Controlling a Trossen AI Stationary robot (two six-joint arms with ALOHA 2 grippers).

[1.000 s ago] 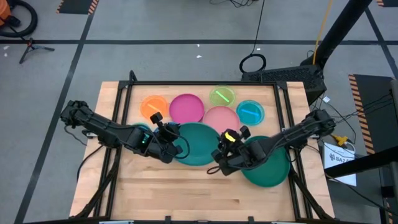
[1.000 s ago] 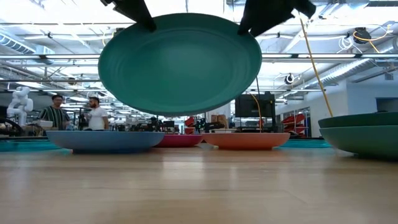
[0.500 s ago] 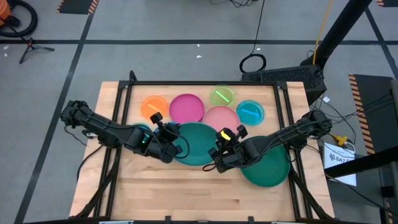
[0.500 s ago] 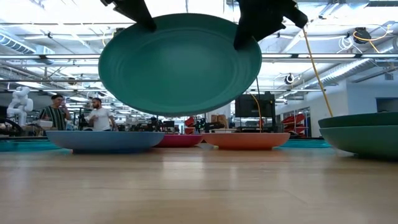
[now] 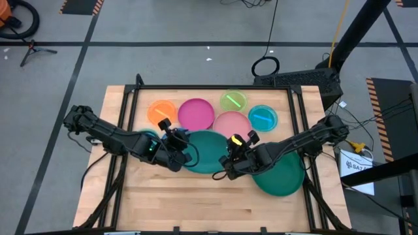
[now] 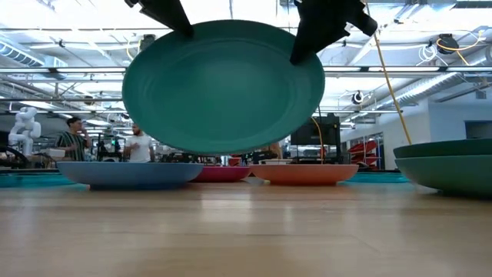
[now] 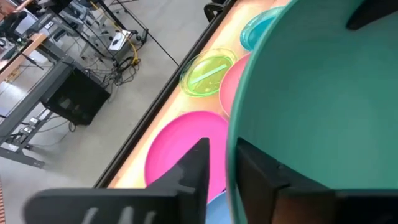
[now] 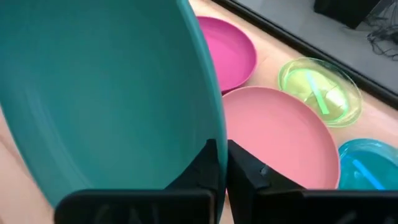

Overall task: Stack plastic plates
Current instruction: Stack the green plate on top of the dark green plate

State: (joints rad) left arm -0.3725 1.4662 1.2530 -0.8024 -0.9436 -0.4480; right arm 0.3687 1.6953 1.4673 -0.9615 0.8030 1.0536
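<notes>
A large teal plate [image 5: 206, 150] hangs tilted above the table [image 5: 196, 202] between my two arms, and the low view shows this teal plate [image 6: 223, 85] clear of the wood. My left gripper [image 5: 185, 154] is at its left rim. In the left wrist view its fingers stand loosely on either side of that rim, open a little. My right gripper [image 5: 224, 168] is shut on the plate's right rim. Orange [image 5: 162, 111], magenta [image 5: 196, 112], pink [image 5: 232, 124], lime [image 5: 233, 100] and light blue [image 5: 262, 117] plates lie flat along the far side. My left gripper has the plate's left rim [image 7: 229, 155] between its parted fingers. The inner finger [image 7: 255, 171] lies against the plate's inner face, while the outer finger [image 7: 189, 171] stands a small gap off the rim. The fingers come from the table's left. My right gripper pinches the plate's right rim [image 8: 217, 140] between its two fingers, one finger [image 8: 208, 165] on the inner face and one outside. It comes from the table's right, slanting down. The plate is lifted clear and tilted.
Large dark green plates [image 5: 284, 175] lie stacked at the right under my right arm. A blue plate [image 5: 149, 135] lies under my left arm. The near half of the table is bare wood. People stand in the room far behind, seen in the low view.
My right gripper has moved in toward the teal plate's right rim and shut on it. The plate has sunk a little lower between the arms but stays clear of the table.
</notes>
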